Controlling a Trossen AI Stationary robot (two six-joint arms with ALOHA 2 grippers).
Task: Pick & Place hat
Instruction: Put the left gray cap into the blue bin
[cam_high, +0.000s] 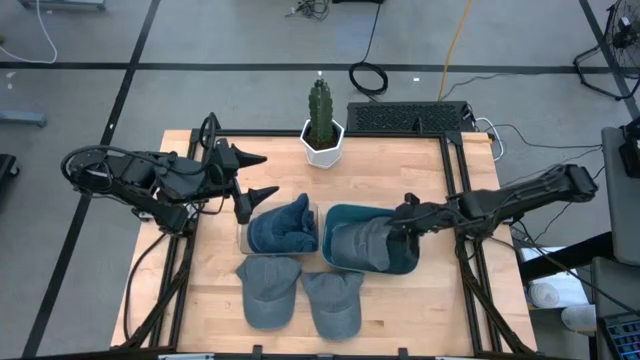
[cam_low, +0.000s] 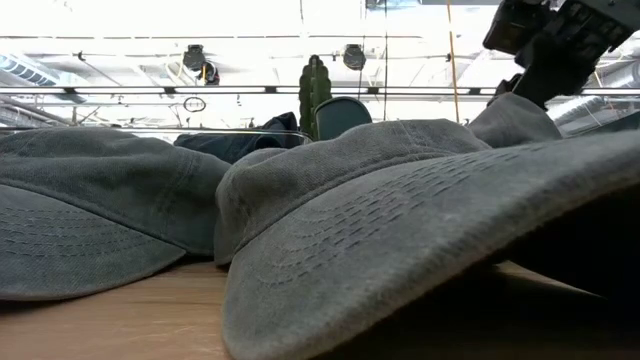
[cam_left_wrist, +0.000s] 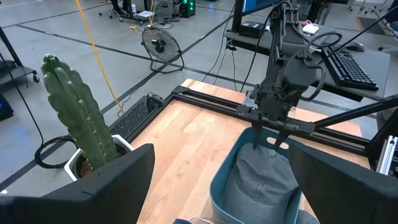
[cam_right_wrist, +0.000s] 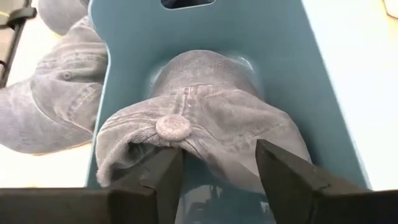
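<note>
At the bench's (cam_high: 200, 300) near edge you have two grey caps lying flat and side by side: one (cam_high: 268, 288) toward the left, the other (cam_high: 333, 300) just beside it at mid-bench. Behind them, in the middle of the bench, a clear container (cam_high: 243, 238) holds a dark blue hat (cam_high: 283, 225), and to its right the teal bin (cam_high: 340, 215) holds a crumpled grey hat (cam_high: 362, 243), button up. Your right tool (cam_right_wrist: 217, 171) sits over the bin's right end, its fingers (cam_right_wrist: 283, 177) parted to either side of that hat's crown; they stand partly open and are not pinching the fabric, so the hat rests in the bin on its own. Your left tool (cam_high: 255, 178) hovers over the bench's left side, just behind the clear container, its fingers spread wide with nothing between them. Farther back, at the middle of the far edge, a cactus (cam_high: 321, 108) stands upright in a white pot (cam_high: 323, 150).
</note>
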